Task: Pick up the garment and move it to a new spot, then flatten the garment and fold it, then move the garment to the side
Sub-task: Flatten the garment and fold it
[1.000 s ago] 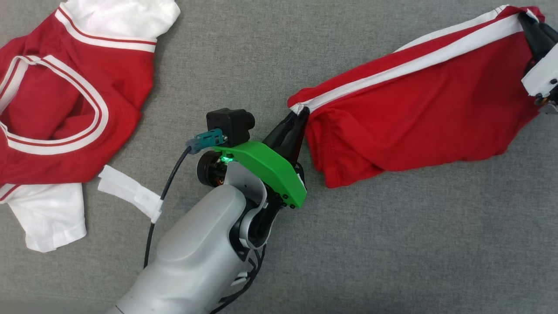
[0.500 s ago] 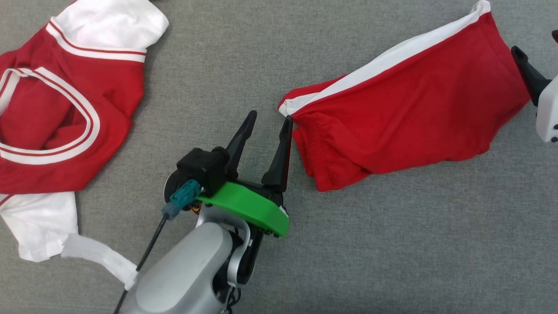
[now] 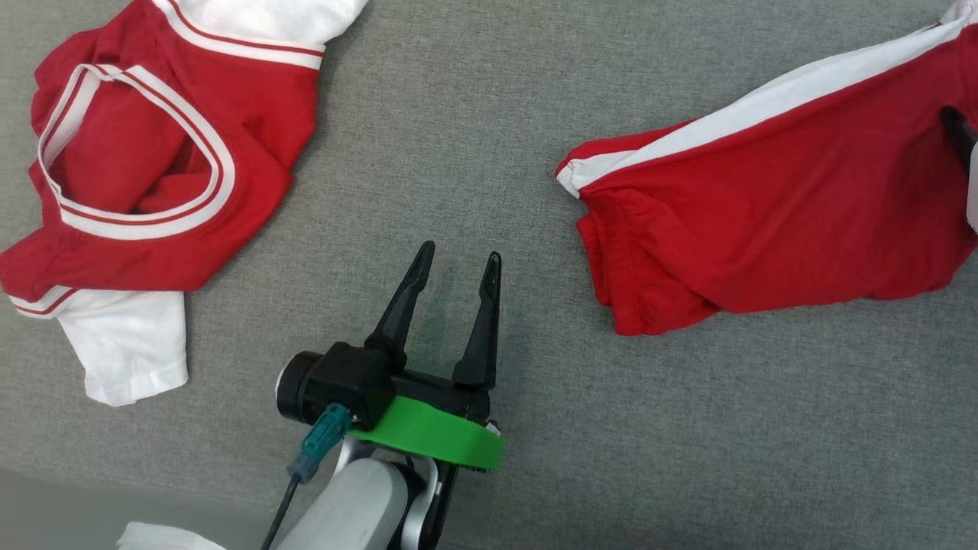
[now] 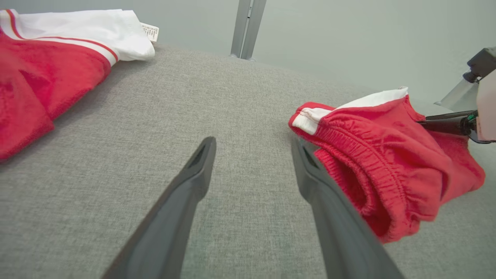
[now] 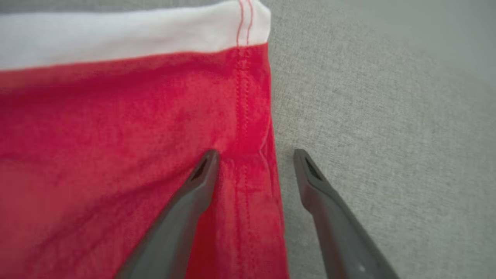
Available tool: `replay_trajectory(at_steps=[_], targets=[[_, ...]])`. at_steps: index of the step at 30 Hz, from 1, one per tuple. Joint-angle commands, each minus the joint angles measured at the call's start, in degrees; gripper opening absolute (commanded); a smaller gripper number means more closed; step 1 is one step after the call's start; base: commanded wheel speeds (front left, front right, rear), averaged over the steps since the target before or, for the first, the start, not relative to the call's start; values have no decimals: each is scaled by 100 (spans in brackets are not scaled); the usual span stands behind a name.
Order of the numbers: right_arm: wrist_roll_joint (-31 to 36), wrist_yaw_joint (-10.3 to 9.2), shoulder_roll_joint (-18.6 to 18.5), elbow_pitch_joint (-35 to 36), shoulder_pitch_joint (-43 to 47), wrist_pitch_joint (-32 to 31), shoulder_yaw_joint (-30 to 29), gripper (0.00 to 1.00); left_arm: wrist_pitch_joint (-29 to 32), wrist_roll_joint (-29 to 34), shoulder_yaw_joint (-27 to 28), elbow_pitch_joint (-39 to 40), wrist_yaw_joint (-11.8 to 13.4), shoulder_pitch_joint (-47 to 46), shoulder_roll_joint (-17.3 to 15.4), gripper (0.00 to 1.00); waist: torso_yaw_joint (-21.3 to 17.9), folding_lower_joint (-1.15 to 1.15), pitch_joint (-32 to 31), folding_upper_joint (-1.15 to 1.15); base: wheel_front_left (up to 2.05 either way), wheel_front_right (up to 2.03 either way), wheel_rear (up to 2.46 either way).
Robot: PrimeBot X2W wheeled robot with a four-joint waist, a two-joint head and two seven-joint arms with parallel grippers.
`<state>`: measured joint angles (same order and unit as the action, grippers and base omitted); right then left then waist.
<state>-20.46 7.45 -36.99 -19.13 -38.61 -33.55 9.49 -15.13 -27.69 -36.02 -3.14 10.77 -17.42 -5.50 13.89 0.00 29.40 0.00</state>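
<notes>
**Both grips let go, shorts down**

Noted at left gripper (image 3: 460,253): a second ago it pinched the waistband corner of the red shorts (image 3: 772,206). Now its fingers are spread and it has drawn back over the bare grey surface (image 3: 474,137), apart from the cloth.

Noted at right gripper (image 5: 256,153): it was clamped on the far hem. Now it is spread, one finger over red fabric, the other over grey.

The shorts are no longer pulled taut and lie slack. The head camera has shifted.

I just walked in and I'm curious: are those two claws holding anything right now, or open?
Left gripper: open, holding nothing, clear of the red shorts.
Right gripper: open, fingers either side of the shorts' edge, gripping nothing.
</notes>
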Motion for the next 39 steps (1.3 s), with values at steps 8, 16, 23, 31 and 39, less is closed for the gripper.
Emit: replay_trajectory(at_steps=[8,16,23,31,39], targets=[[-1311,18,662,-423,482,-182,-308,0,0,564,740,-217,-602,713,219,100,-309,0,-521,0,0,0,0],[-1907,-1,466,-665,974,204,-1454,0,-1,888,1182,-435,-1075,1316,243,100,-625,0,-1207,0,0,0,0],[-1795,3,335,-748,1368,325,-2520,0,-1,786,1431,-367,-1186,1691,258,100,-591,0,-1532,0,0,0,0],[-1734,3,1130,576,1333,-67,-1803,0,-1,555,1133,-380,-1119,1907,259,100,-684,0,-1618,0,0,0,0],[-1229,4,2273,502,1000,100,-723,0,-1,558,1045,-614,-1087,1653,257,100,-654,0,-1619,0,0,0,0]])
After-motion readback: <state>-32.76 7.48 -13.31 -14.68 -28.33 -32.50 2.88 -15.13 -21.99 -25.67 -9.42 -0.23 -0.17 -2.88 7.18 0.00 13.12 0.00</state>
